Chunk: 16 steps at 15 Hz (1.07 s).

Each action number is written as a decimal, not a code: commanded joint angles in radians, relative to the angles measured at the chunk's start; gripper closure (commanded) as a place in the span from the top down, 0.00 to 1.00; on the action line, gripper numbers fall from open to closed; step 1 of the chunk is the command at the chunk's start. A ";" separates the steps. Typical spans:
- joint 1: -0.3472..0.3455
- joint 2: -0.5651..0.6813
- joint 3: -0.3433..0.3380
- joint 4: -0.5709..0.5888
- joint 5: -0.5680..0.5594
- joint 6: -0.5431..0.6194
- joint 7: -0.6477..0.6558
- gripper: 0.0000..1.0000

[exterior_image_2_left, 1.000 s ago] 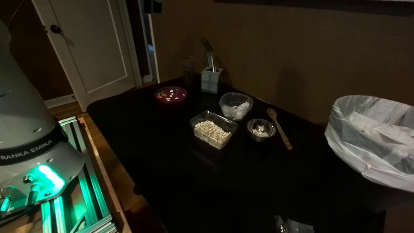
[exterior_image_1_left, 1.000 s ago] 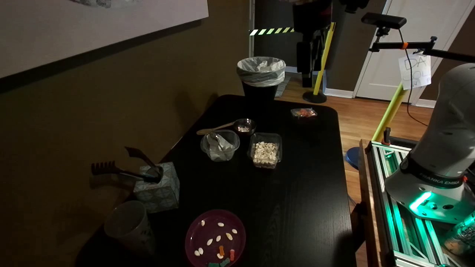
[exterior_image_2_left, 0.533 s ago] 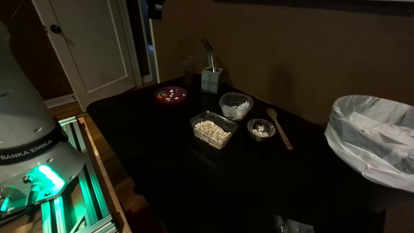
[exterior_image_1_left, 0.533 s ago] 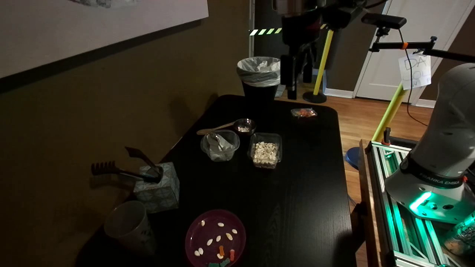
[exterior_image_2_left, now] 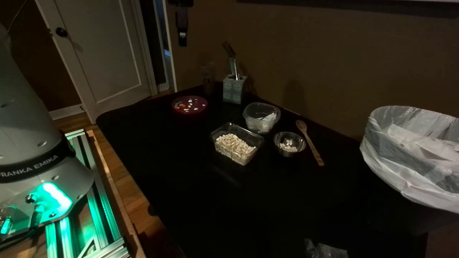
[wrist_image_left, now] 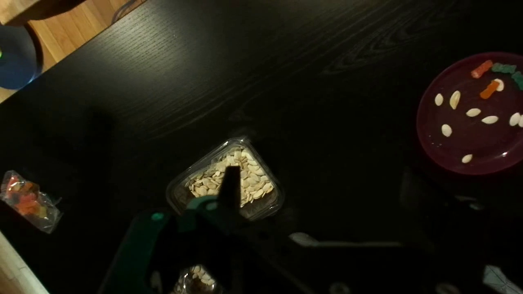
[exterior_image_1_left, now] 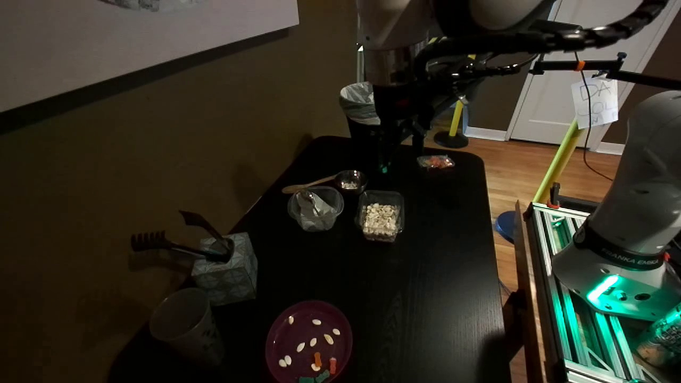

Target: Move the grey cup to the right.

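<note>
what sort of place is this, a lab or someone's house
Probably a homelike room used for robot work: the panelled door and wood floor look domestic, while the Franka arm suggests a testing setup. Nothing settles which.

Pale arm (exterior_image_1_left: 396, 24) wearing a ribbed black cable (exterior_image_1_left: 495, 43)
A black band (exterior_image_1_left: 622, 254) is bearing pale FRANKA EMIKA lettering (exterior_image_2_left: 29, 167), the base (exterior_image_1_left: 612, 279) is glowing green, and the fingers (wrist_image_left: 231, 183) are showing black.

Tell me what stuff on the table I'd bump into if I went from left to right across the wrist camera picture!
In the wrist view, left to right: bag of candy → clear box with seeds in it → purple plate.
</note>
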 commanded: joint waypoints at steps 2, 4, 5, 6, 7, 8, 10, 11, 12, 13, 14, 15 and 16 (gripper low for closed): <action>0.027 0.008 -0.026 0.005 -0.008 -0.002 0.005 1.00; 0.023 0.008 -0.032 0.003 0.011 0.016 0.042 1.00; 0.024 0.012 -0.044 0.000 0.076 0.054 0.078 1.00; 0.025 0.019 -0.044 -0.001 0.088 0.080 0.119 1.00; 0.026 0.031 -0.040 0.004 0.099 0.111 0.166 1.00; 0.028 0.041 -0.038 0.008 0.113 0.143 0.210 1.00; 0.042 0.081 -0.021 0.034 0.139 0.199 0.325 1.00; 0.051 0.105 -0.011 0.047 0.141 0.232 0.395 1.00; 0.064 0.143 0.007 0.070 0.129 0.266 0.482 1.00; 0.026 0.178 0.063 0.089 0.114 0.296 0.551 1.00; 0.045 0.224 0.078 0.120 0.103 0.317 0.624 1.00; 0.106 0.278 0.055 0.161 0.090 0.324 0.696 1.00; 0.129 0.310 0.059 0.193 0.105 0.307 0.690 1.00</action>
